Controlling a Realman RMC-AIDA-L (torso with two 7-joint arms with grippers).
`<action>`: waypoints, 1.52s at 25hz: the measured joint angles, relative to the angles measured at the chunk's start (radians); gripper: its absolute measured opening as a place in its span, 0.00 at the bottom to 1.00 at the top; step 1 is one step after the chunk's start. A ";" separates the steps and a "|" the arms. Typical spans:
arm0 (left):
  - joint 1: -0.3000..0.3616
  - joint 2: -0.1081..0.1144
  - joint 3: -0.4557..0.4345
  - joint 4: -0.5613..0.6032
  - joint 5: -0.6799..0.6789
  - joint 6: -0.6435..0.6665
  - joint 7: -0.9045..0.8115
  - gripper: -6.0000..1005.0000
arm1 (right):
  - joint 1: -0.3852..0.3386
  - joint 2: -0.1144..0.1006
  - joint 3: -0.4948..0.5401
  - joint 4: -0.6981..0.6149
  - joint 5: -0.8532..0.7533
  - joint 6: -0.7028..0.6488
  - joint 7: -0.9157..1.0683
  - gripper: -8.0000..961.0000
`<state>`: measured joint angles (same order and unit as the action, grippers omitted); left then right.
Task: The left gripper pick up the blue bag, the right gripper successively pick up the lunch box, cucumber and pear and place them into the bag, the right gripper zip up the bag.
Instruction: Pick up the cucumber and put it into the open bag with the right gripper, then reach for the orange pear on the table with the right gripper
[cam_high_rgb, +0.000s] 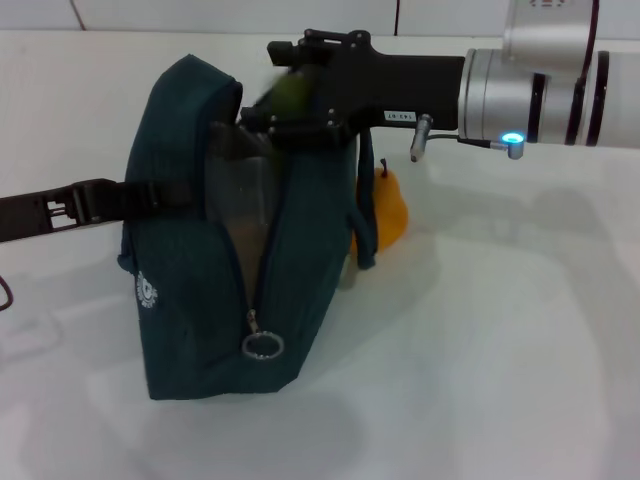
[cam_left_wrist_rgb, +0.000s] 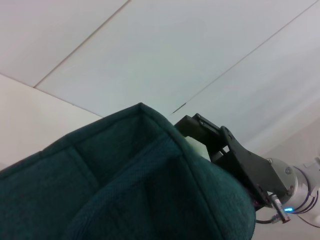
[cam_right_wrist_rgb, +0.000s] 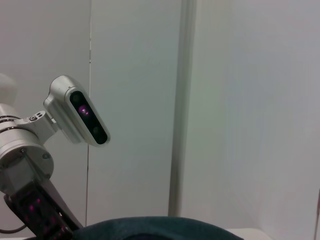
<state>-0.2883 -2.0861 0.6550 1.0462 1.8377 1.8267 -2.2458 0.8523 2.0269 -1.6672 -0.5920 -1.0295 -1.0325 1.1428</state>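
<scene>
The blue bag (cam_high_rgb: 190, 300) stands upright on the white table, its top and front seam unzipped, with the ring pull (cam_high_rgb: 262, 345) low on the front. My left gripper (cam_high_rgb: 165, 197) reaches in from the left and is shut on the bag's side strap. The right gripper (cam_high_rgb: 285, 105) hovers over the bag's open top, opening to let go of the dark green cucumber (cam_high_rgb: 292, 95), which looks blurred. A clear boxy shape, the lunch box (cam_high_rgb: 240, 190), shows inside the opening. Behind the bag's right side lies the orange-yellow pear (cam_high_rgb: 393, 212). The left wrist view shows the bag's top (cam_left_wrist_rgb: 125, 190) and the right gripper (cam_left_wrist_rgb: 197, 137) beyond it.
White table (cam_high_rgb: 500, 350) stretches to the right and front of the bag. A white wall stands behind. In the right wrist view the left arm's silver wrist camera (cam_right_wrist_rgb: 80, 117) sits above the bag's rim (cam_right_wrist_rgb: 150, 229).
</scene>
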 joint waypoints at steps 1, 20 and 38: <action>0.000 0.000 0.000 0.000 0.000 0.000 0.000 0.05 | 0.000 0.000 0.000 0.000 0.000 0.000 0.000 0.73; 0.007 0.003 -0.008 0.000 0.000 0.001 0.000 0.05 | -0.217 -0.040 0.270 -0.214 -0.126 -0.040 0.094 0.84; 0.011 0.016 -0.061 -0.084 0.011 -0.036 0.021 0.05 | -0.308 -0.012 0.306 -0.006 -0.167 -0.119 0.057 0.83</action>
<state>-0.2773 -2.0698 0.5938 0.9622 1.8485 1.7907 -2.2243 0.5444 2.0147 -1.3614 -0.5978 -1.1967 -1.1517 1.1993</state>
